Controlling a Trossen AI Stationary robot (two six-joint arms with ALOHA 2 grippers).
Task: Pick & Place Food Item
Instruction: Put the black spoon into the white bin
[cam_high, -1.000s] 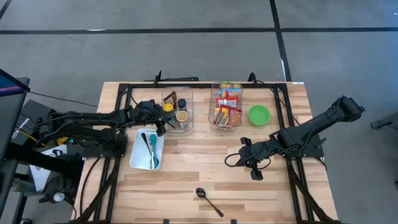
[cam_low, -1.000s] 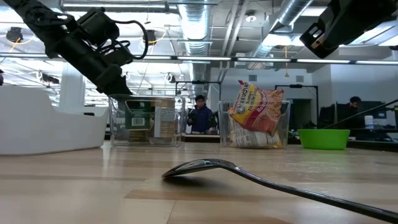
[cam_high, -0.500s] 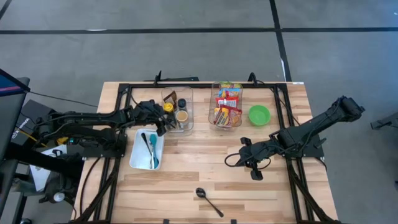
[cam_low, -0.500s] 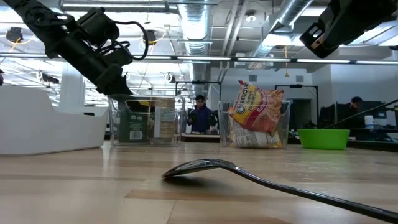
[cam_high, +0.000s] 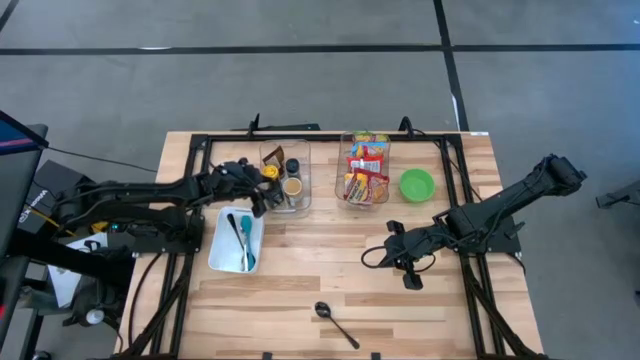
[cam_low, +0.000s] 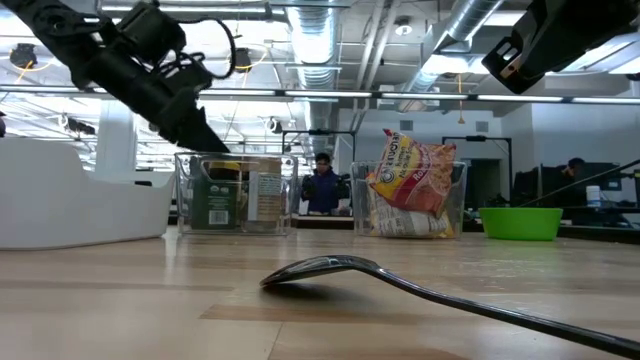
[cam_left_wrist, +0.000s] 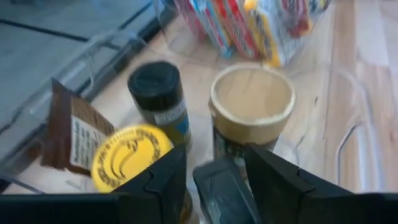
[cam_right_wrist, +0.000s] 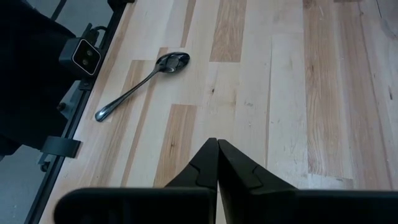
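Note:
My left gripper (cam_high: 260, 196) reaches into the left clear bin (cam_high: 300, 200). The bin holds a yellow-lidded jar (cam_left_wrist: 130, 155), a black-capped bottle (cam_left_wrist: 160, 93), a tan-lidded jar (cam_left_wrist: 252, 102) and a brown packet (cam_left_wrist: 68, 134). The gripper's fingers stand apart on either side of a dark-topped thing (cam_left_wrist: 217, 190) just below them. A second clear bin (cam_high: 384, 198) holds snack packets (cam_high: 366, 176). My right gripper (cam_high: 411, 279) hangs shut over bare table near the right middle, holding nothing. My left gripper comes at the dark-topped thing (cam_left_wrist: 214, 183) slanting down from the table's left, one finger on each side of it. I cannot tell whether the fingers (cam_left_wrist: 165, 180) touch it.
A green bowl (cam_high: 417, 184) sits right of the snack bin. A white tray (cam_high: 222, 262) with utensils lies near the left gripper. A metal spoon (cam_high: 335, 322) lies near the front edge. Black frame rails (cam_high: 190, 250) run along the table's sides.
In the low view my left gripper has tipped a little, with its wrist lifted slightly, staying over the left bin. A green-labelled jar in that bin has shifted a little.

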